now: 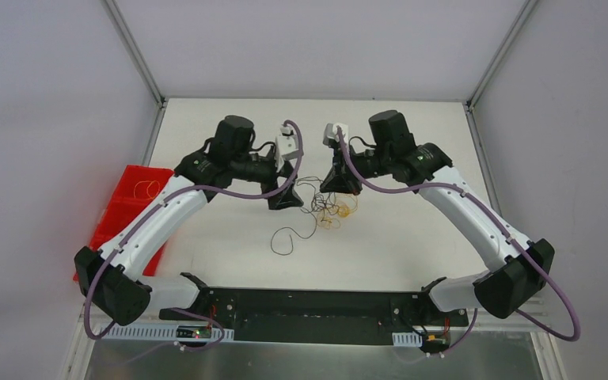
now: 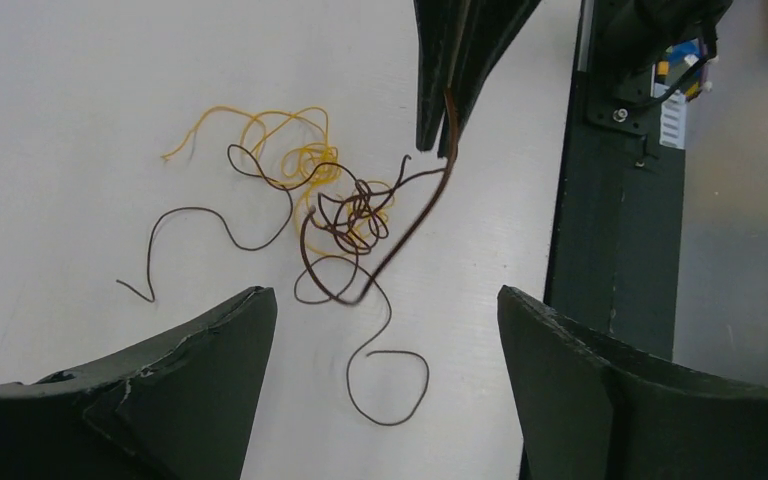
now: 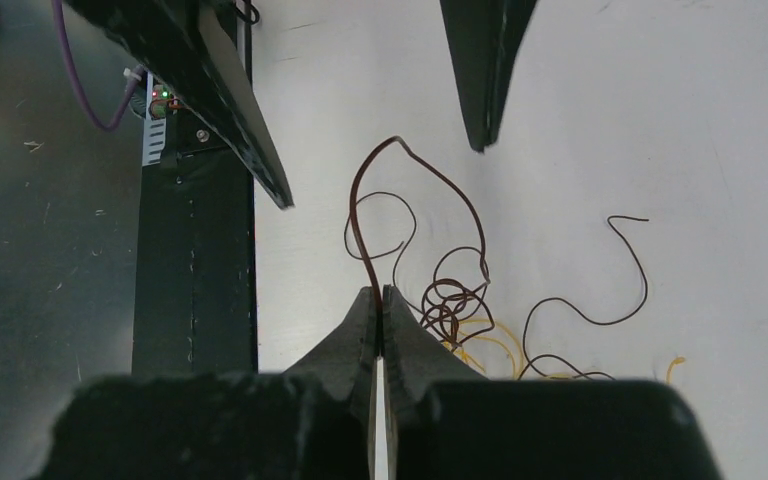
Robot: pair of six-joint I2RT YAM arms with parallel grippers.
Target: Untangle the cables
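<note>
A thin dark cable (image 1: 283, 241) and an orange-yellow cable (image 1: 347, 210) lie tangled mid-table; no blue cable shows. My right gripper (image 1: 339, 188) is shut on a strand of the dark cable (image 3: 352, 205) and holds it lifted in an arch; its fingertips (image 3: 380, 292) pinch that strand just left of the knot, with the orange-yellow cable (image 3: 500, 335) behind. My left gripper (image 1: 287, 202) is open and empty, held up beside the right one, at the dark cable's lifted strand. Its jaws (image 2: 382, 300) stand wide apart. The knot (image 2: 355, 215) and orange-yellow loops (image 2: 225, 108) lie beyond them.
A red bin (image 1: 123, 210) at the table's left edge holds another orange-yellow strand (image 1: 144, 188). The black base plate (image 1: 309, 305) runs along the near edge. Walls enclose the table at the back and sides.
</note>
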